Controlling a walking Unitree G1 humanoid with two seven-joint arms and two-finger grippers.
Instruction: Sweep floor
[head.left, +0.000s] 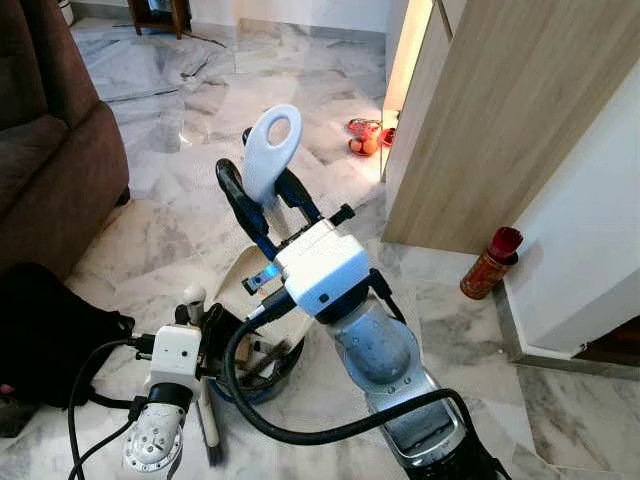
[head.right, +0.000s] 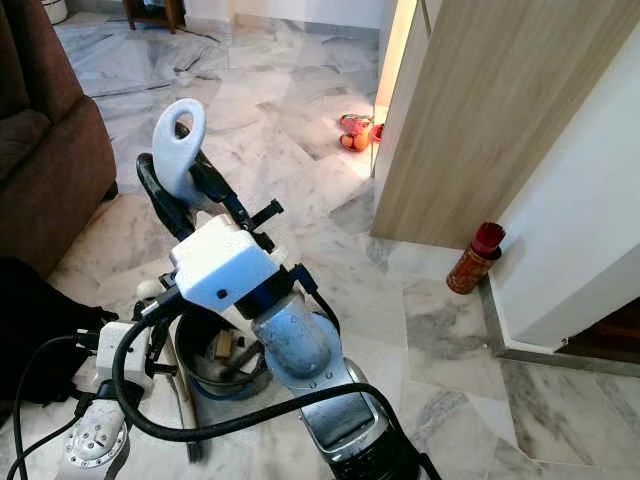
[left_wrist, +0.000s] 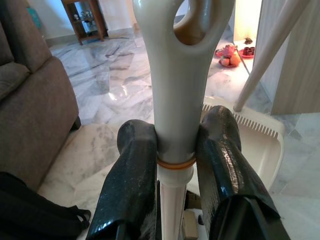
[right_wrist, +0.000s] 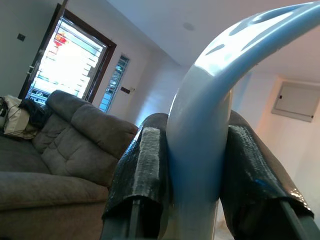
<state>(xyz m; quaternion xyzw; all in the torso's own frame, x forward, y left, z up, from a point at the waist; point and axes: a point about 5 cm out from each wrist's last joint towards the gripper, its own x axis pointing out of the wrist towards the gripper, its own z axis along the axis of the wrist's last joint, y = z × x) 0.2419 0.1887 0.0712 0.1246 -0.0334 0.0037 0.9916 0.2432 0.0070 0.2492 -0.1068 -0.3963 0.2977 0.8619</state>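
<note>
My right gripper (head.left: 268, 195) is raised in front of me, shut on a pale blue-white handle (head.left: 271, 148) with a hole at its top; the right wrist view has that handle (right_wrist: 200, 125) clamped between the black fingers (right_wrist: 142, 170). Lower left, my left gripper (left_wrist: 175, 155) is shut on a cream handle (left_wrist: 175, 75) with a looped top, its knob (head.left: 193, 296) seen from above. A cream dustpan (left_wrist: 252, 132) with comb teeth lies on the marble floor (head.left: 200, 110) just beyond, and a white pole (left_wrist: 270, 50) slants down into it.
A brown sofa (head.left: 50, 150) stands at the left with a black bag (head.left: 50, 340) at its foot. A wooden cabinet panel (head.left: 490, 120) and white wall close the right, a red bottle (head.left: 490, 262) at their corner. Plates of fruit (head.left: 365, 135) lie on the floor ahead.
</note>
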